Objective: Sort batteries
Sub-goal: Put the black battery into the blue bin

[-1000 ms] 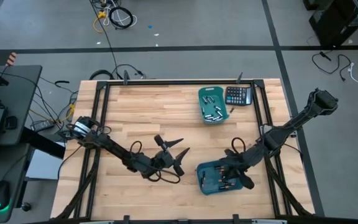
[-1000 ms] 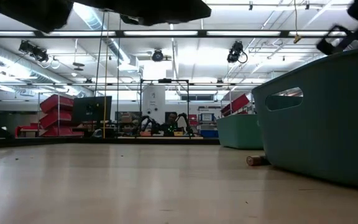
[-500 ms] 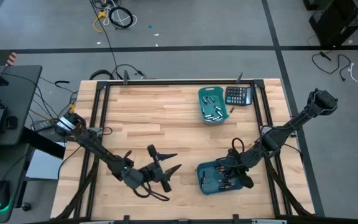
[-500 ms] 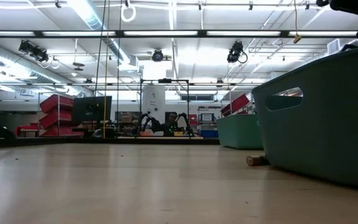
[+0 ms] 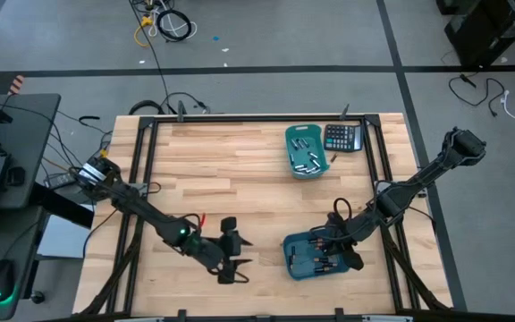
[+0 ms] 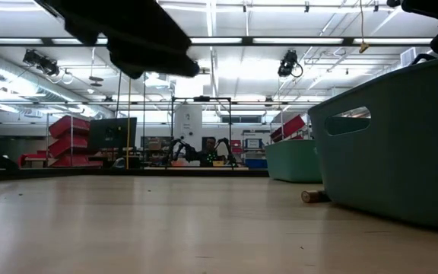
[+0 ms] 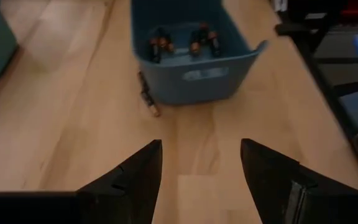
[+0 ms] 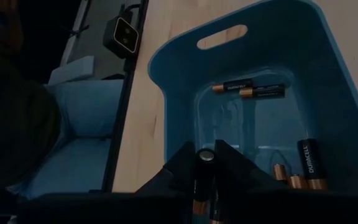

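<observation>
While the left gripper (image 5: 236, 253) hung low over bare wood near the front edge, its fingers spread wide and holding nothing, it faced the near bin (image 7: 191, 68), probably lining up on the loose battery (image 7: 148, 94) lying on the table just beside that bin's wall. Further right, the right gripper (image 8: 205, 163) reached into the same bin, pinching a dark, copper-ended battery (image 8: 204, 180) between its fingers, apparently to drop it among the batteries (image 8: 250, 89) already lying there. At the back stood the far bin (image 5: 306, 152), a calculator (image 5: 342, 137) beside it.
</observation>
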